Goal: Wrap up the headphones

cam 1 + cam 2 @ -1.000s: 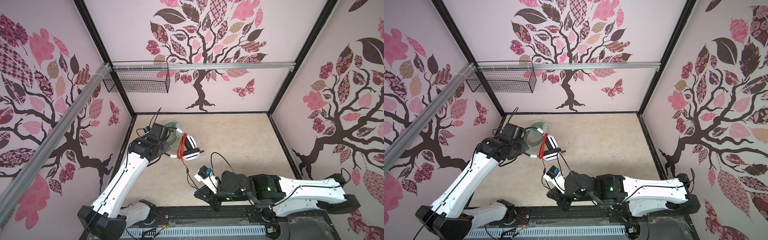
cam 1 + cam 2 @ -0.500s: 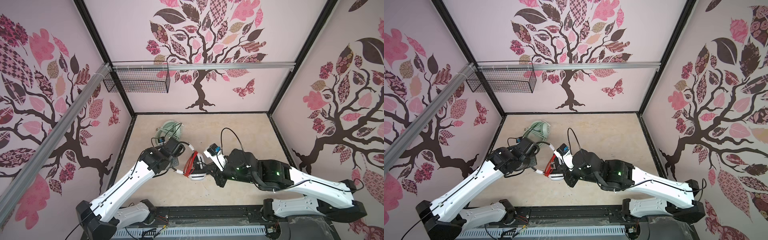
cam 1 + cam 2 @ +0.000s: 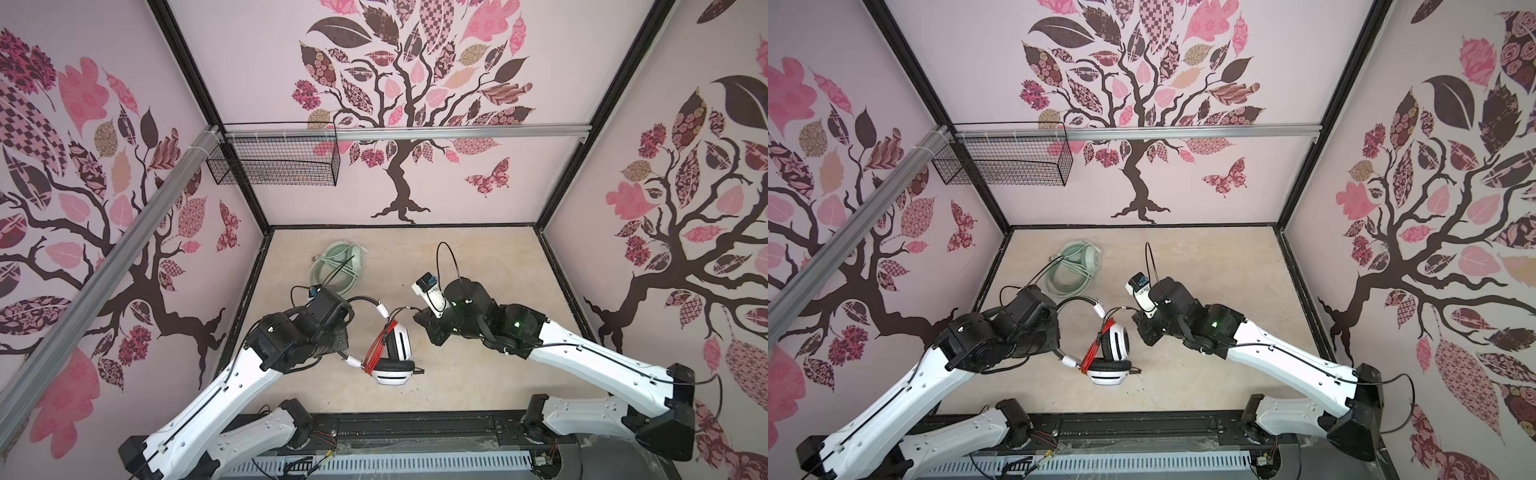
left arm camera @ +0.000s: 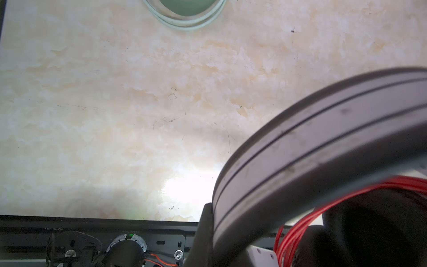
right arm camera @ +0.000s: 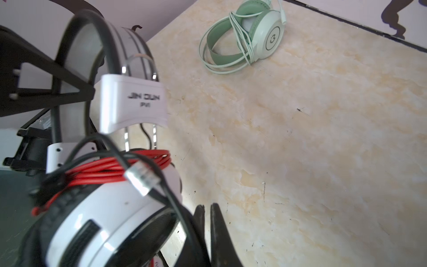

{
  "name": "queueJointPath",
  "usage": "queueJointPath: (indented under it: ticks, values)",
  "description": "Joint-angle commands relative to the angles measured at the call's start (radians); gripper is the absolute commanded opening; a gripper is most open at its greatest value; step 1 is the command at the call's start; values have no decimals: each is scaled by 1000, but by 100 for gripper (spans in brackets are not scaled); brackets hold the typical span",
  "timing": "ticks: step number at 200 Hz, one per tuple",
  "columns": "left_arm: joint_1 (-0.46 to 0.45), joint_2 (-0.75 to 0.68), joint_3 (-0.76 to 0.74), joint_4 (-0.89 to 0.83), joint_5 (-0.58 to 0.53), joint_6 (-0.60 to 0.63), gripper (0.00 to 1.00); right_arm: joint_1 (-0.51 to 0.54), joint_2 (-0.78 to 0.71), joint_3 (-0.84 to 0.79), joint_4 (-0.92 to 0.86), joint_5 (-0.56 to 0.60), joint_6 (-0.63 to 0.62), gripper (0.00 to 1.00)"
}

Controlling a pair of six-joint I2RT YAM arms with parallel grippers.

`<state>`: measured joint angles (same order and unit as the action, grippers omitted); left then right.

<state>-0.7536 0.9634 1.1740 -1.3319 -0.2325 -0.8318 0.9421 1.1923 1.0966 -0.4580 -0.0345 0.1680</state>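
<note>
I'm looking into a booth with pale pink walls [image 3: 457,199] covered in brown tree decals [image 3: 400,183] with patterned pink leaves. Black frame posts [image 3: 187,62] run up the corners. An aluminium rail [image 3: 457,132] crosses the back wall, with a black wire basket [image 3: 274,162] at its left end. The table [image 3: 490,257] is glossy beige marble, and glare [image 4: 184,189] shows on it in the left wrist view.

Mint-green headphones [image 3: 338,266] lie cord-wrapped farther back; white-and-black headphones [image 3: 395,353], red cord [image 3: 380,340] bundled, nearer.

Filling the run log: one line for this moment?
step: wrapping white headphones | left gripper: jaws shut on headband | right gripper: jaws shut on cord | green headphones: wrapped, far side
</note>
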Motion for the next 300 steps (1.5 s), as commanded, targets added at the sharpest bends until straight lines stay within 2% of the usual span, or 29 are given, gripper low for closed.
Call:
queueJointPath:
  ticks: [1,23,43,77,83,101,108,126,164,181,213,232,266,300]
  values:
    - [-3,7,19,17,88,21,0,-51,22,-19,83,-75,-1,3]
    - [-3,27,50,15,142,39,0,-117,39,-78,152,-134,15,6]
    - [-3,35,95,14,181,55,0,-154,36,-143,233,-191,33,14]
    - [-1,70,166,15,195,50,0,-155,3,-246,361,-308,65,42]
    - [-2,76,173,23,198,44,0,-155,-5,-262,377,-320,74,47]
    - [-1,94,166,61,197,22,0,-155,-43,-335,421,-337,108,69]
    - [-2,98,157,78,196,14,0,-155,-65,-370,428,-326,121,74]
    - [0,108,133,126,190,-10,0,-155,-134,-464,415,-264,147,80]
    - [16,156,101,214,188,-43,0,-157,-308,-668,365,-210,251,83]
    - [29,178,76,253,173,-54,0,-157,-427,-719,294,-151,292,84]
    - [82,209,-15,350,187,-82,0,-156,-657,-752,157,74,406,93]
    - [102,231,-73,412,188,-93,0,-157,-729,-744,65,273,499,96]
    - [130,338,-129,470,197,-113,0,-158,-747,-708,25,446,511,96]
    - [141,455,-158,568,236,-92,0,-157,-698,-665,59,495,460,99]
